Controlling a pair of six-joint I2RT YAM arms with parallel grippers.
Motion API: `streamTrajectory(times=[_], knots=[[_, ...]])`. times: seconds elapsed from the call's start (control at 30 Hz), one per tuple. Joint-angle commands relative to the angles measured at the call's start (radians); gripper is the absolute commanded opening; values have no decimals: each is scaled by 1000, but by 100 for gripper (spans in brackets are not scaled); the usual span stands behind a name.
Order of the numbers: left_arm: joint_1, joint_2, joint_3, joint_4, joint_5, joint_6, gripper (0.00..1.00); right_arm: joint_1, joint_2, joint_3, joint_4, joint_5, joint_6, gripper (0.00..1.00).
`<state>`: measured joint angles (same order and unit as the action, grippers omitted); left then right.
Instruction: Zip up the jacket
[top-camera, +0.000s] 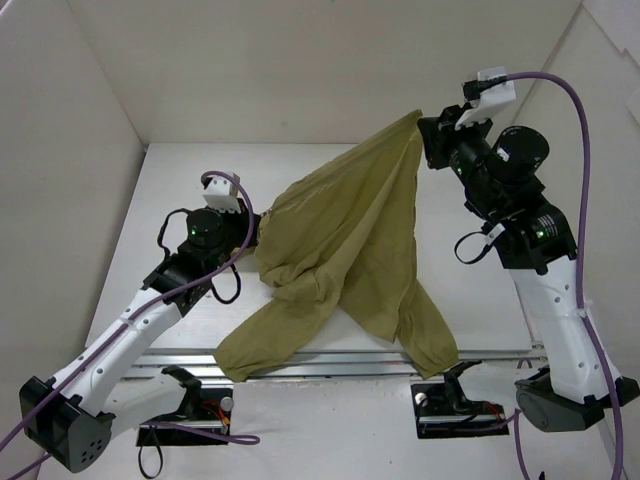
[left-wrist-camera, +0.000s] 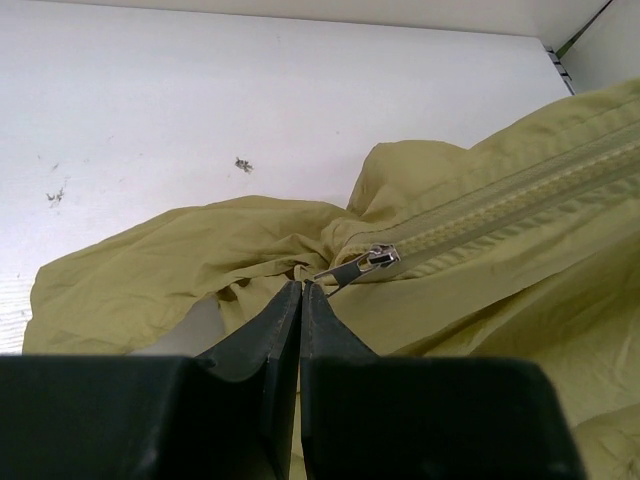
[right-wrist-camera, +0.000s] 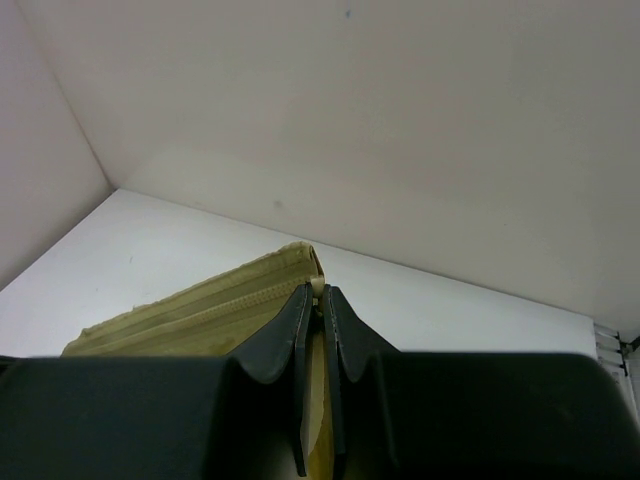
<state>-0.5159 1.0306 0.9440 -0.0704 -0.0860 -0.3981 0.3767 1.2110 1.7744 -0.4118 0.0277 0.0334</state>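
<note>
The olive-khaki jacket (top-camera: 350, 240) hangs stretched between my two grippers, and its sleeves trail down to the table's near edge. My left gripper (top-camera: 252, 228) is shut on the metal zipper pull (left-wrist-camera: 345, 270); in the left wrist view (left-wrist-camera: 302, 285) the slider (left-wrist-camera: 380, 256) sits just past the fingertips. The closed zipper teeth (left-wrist-camera: 520, 195) run off to the upper right. My right gripper (top-camera: 428, 128) is raised at the back right. In the right wrist view (right-wrist-camera: 318, 290) it is shut on the end corner of the jacket's zipper edge (right-wrist-camera: 270, 275).
White walls enclose the table (top-camera: 200, 180) at the back and both sides. A metal rail (top-camera: 340, 358) runs along the near edge under the sleeve ends. Small dark marks (left-wrist-camera: 243, 164) dot the table's surface.
</note>
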Motion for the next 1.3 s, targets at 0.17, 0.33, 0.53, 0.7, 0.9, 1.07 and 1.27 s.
streamTrajectory(times=[0.17,0.33,0.53,0.7,0.9,1.07,1.27], knots=[[25,-30,-10,-5,-38,-1,0,-28,-4,92,133,136,-62,0],[25,-33,-13,-11,-38,-1,0,-36,-1,112,134,155,-69,0],[34,-41,-19,-19,-43,-7,0,-48,7,128,133,192,-96,0],[43,-50,-24,-28,-41,-11,0,-55,1,85,134,262,-128,0],[53,-58,-27,-39,-41,-15,0,-61,2,62,149,342,-164,0],[62,-64,-34,-48,-44,-24,0,-61,2,56,172,400,-190,0],[80,-73,-31,-63,-47,-25,0,-62,-1,22,194,454,-224,0]])
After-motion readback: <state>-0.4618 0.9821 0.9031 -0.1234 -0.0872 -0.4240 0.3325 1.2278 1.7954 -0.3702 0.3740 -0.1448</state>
